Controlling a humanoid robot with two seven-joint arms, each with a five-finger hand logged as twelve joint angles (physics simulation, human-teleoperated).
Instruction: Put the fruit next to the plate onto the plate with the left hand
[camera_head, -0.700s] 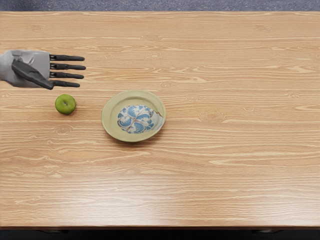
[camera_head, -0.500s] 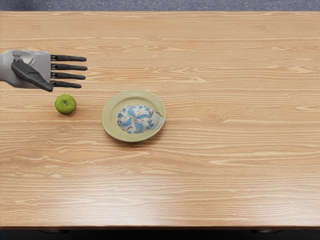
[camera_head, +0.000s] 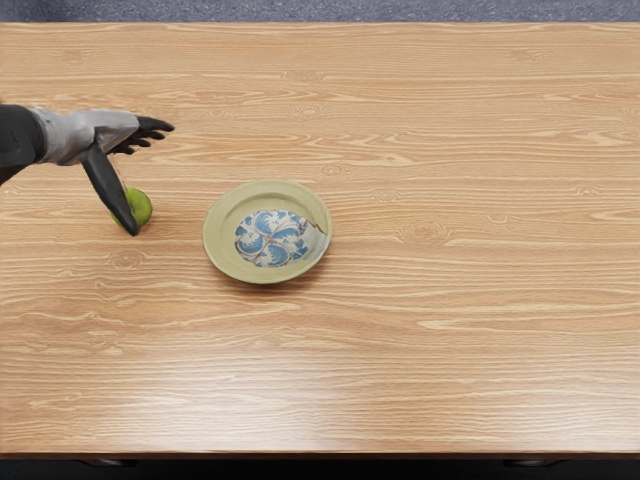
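Compared with the view 0.5 s earlier, the left hand (camera_head: 98, 138) has turned and come lower toward the fruit. Then its 4 fingers lay flat and straight, pointing to the plate's side. Now the fingers (camera_head: 150, 127) look short and bunched at the hand's end, and the thumb (camera_head: 112, 190) swings down away from them, a wide spread that holds nothing. The thumb's dark tip crosses the left part of the green apple (camera_head: 141, 206), which earlier showed whole; whether it touches the apple cannot be told.

The apple lies on the table (camera_head: 450, 300) left of the plate (camera_head: 216, 236), near it but apart, in the same spot as before. The plate has not shifted either.

A strip of open wood runs between the apple and the plate's left rim. Right of the plate and in front of it, the table stretches wide to its edges. The far edge lies well beyond the plate, and the arm enters from the left of it.
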